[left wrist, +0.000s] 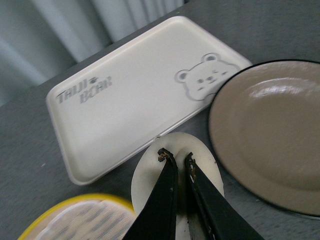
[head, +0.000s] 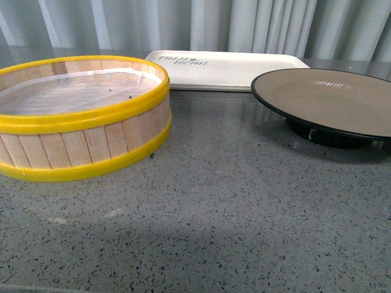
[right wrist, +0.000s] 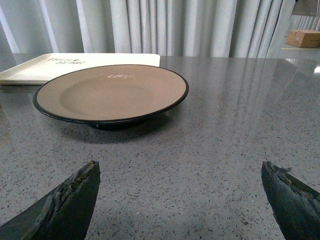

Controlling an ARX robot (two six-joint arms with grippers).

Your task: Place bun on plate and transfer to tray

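In the left wrist view my left gripper (left wrist: 176,156) is shut on the white bun (left wrist: 150,175) and holds it in the air above the table, between the tray and the plate. The cream-white tray (left wrist: 125,105) with grey lettering and a bear print lies at the back; it also shows in the front view (head: 226,68). The brown plate (left wrist: 270,130) with a black rim is empty, at the right in the front view (head: 330,97). My right gripper (right wrist: 181,172) is open and empty, low over the table, in front of the plate (right wrist: 112,90). Neither gripper shows in the front view.
A wooden steamer basket (head: 79,116) with yellow rims and a paper liner stands at the left; its rim shows in the left wrist view (left wrist: 75,215). The grey speckled table (head: 232,213) runs to grey curtains at the back.
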